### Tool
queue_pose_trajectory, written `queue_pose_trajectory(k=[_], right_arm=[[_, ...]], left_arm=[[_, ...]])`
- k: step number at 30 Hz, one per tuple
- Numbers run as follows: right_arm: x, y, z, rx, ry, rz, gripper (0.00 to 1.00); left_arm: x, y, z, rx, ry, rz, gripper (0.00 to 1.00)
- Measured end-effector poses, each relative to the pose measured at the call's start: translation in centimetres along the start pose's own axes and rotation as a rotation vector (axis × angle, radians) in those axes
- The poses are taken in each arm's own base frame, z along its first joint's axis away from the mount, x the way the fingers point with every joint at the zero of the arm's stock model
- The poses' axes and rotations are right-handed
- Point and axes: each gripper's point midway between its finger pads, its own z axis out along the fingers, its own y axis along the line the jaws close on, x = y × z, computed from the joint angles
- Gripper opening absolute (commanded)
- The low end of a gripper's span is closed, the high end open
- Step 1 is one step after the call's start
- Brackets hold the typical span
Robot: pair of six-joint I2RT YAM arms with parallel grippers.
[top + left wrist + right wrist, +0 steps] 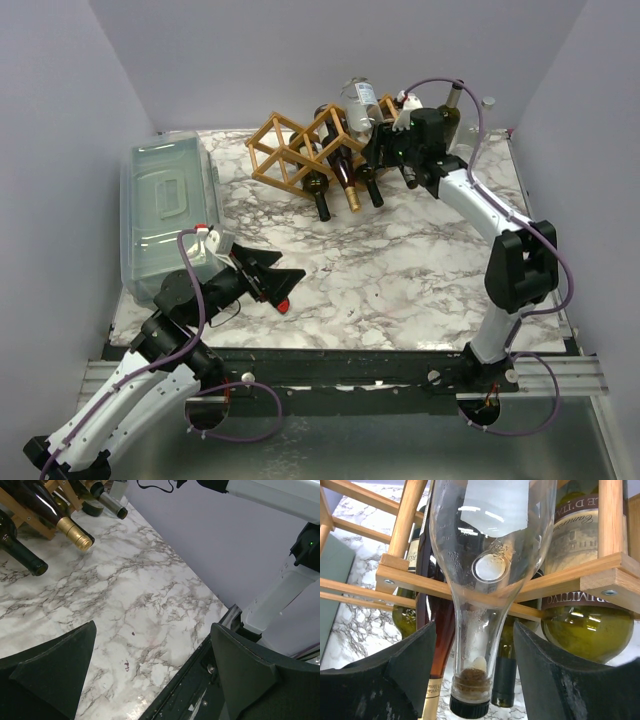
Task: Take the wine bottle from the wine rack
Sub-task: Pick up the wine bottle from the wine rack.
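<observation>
Both right jaws stand part-open astride the neck of the clear wine bottle [485,610], gripping nothing, in the wine rack [290,150] at 12 o'clock on the bench [400,280]; I'd centre, close firmly, then pull along its axis, with the left jaws wide and empty.

Same kit on both sides: glossy white shells on the left arm [130,395] and the right arm [478,205], with chunky black joint housings between the links. Purple cables [440,80] loop alongside each arm. The fingers [55,675] are matte black wedges, faintly scuffed, and a small green light [311,543] glows on one black joint.
</observation>
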Motion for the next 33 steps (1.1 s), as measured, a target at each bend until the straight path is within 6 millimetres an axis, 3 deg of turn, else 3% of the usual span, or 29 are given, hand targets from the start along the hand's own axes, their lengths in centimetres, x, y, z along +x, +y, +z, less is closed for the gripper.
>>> queue_pose_trajectory(k=[20, 33], right_arm=[[1.0, 0.1, 1.8, 0.068, 0.035, 0.007, 0.54], [1.7, -0.2, 2.7, 0.084, 0.053, 0.007, 0.53]], left_arm=[[-0.2, 0.2, -0.2, -0.008, -0.016, 0.003, 0.99], [-0.2, 0.2, -0.3, -0.011, -0.023, 0.004, 0.99]])
